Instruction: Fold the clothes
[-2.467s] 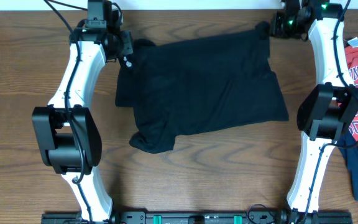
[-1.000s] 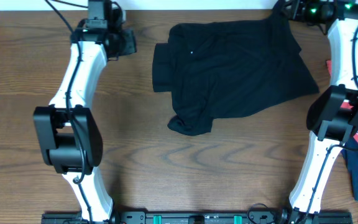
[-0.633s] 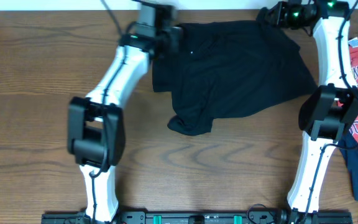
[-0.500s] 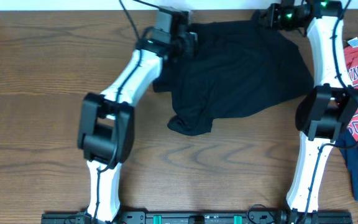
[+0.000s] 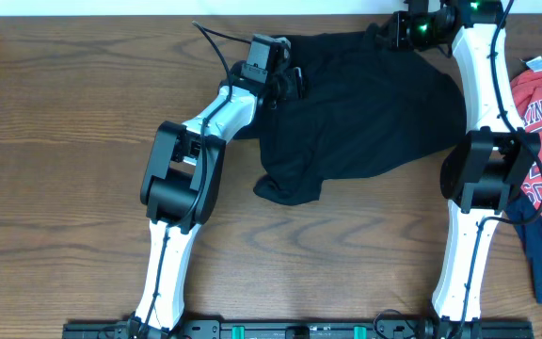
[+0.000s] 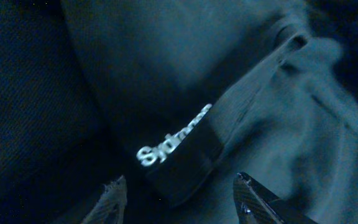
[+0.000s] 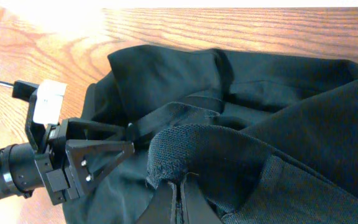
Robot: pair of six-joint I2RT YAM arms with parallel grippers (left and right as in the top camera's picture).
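**Collar lined up, far corner pinned**

Left gripper (image 6: 180, 194): the jaws are held apart just above the neck label (image 6: 174, 144), apparently so the collar hem can be taken. Right gripper (image 7: 179, 190): it is clamped on a raised fold of the black T-shirt (image 5: 365, 113), probably to anchor the cloth. The garment is seen rumpled at the far edge of the wooden table (image 5: 64, 141), matte and limp, with its lower left corner bunched.

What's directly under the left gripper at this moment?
The black T-shirt: its label with white lettering lies below the open left gripper. The table beneath is hidden there by the fabric.
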